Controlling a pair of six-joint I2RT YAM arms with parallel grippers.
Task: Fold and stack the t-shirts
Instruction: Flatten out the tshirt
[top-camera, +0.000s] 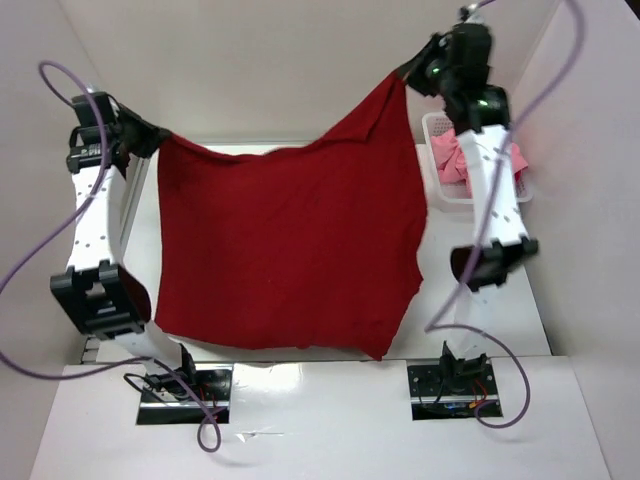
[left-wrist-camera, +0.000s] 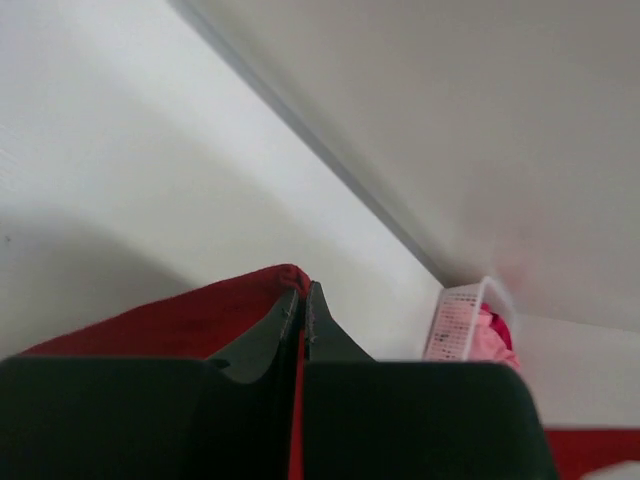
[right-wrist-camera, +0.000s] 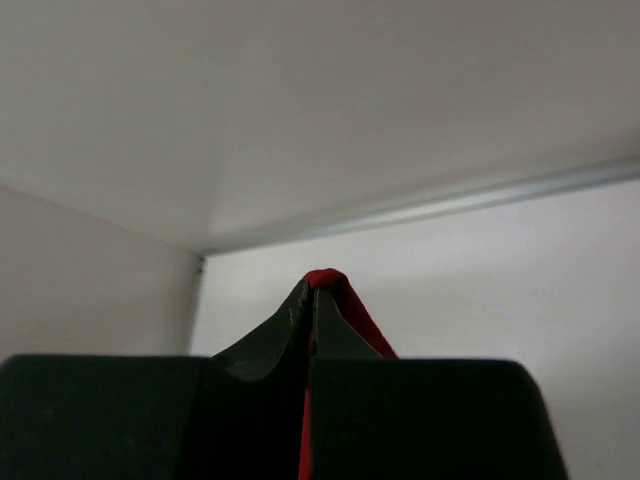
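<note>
Left claw (top-camera: 157, 136) and right claw (top-camera: 407, 72) pinch opposite corners of dark red t-shirt (top-camera: 290, 240).

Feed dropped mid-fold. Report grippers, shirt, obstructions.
Left gripper shut on dark red shirt corner. Right gripper shut on the other corner. Shirt hangs spread between them. White basket with pink cloth at far right.

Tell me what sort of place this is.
Probably a lab robot test cell, not a home: plain white walls box in a white table, the left gripper and right gripper hold a dark red t-shirt spread in the air, and a white mesh basket holds pink cloth.
</note>
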